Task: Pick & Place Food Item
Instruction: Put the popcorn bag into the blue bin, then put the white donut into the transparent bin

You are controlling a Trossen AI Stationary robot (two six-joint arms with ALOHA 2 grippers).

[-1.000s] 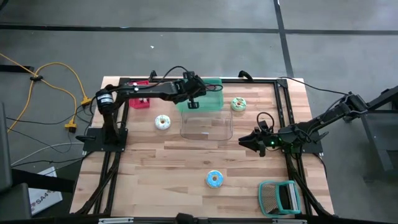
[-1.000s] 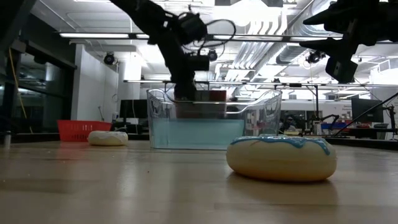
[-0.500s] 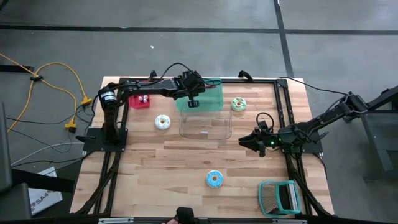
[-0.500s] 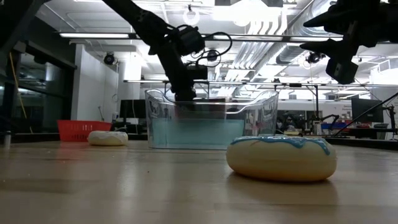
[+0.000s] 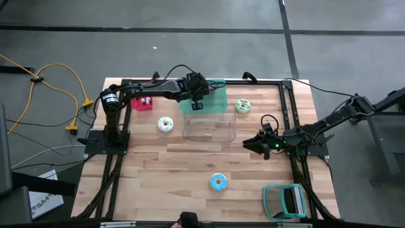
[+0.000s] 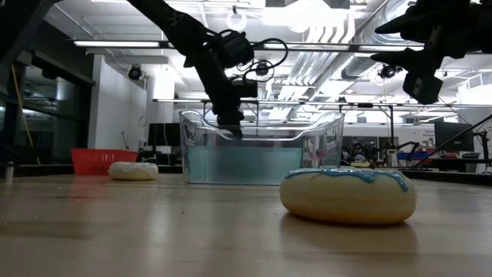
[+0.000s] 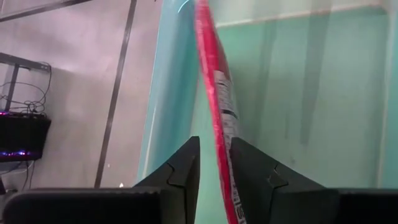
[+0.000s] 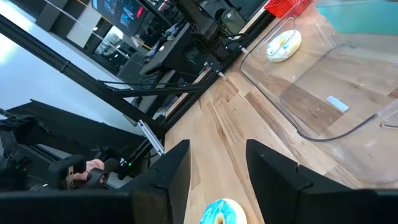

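Toward the front edge of the counter [image 5: 190, 171] is the blue-iced doughnut [image 6: 347, 195], untouched. My right pincer [image 5: 253, 144] hangs above the counter right of the clear bin [image 6: 261, 150], partly open with nothing in it, and it's just waiting. My left pincer [image 5: 196, 104] is doing the work, down at the bin's far rim where the bin meets the teal tray [image 5: 218, 101]. The red packet [image 7: 214, 93] stands edge-on in its mouth. I'm starting to let it go. I read this as the place step: the item is carried and over the drop spot, and release has begun. The packet is over the tray. Next move: open wide enough that the packet falls flat, then lift straight up so I don't snag the bin wall. The risk is the packet hanging on the rim. Further back, the white doughnut [image 5: 166, 124], green doughnut [image 5: 242, 106] and red basket [image 5: 142, 101] are left alone.
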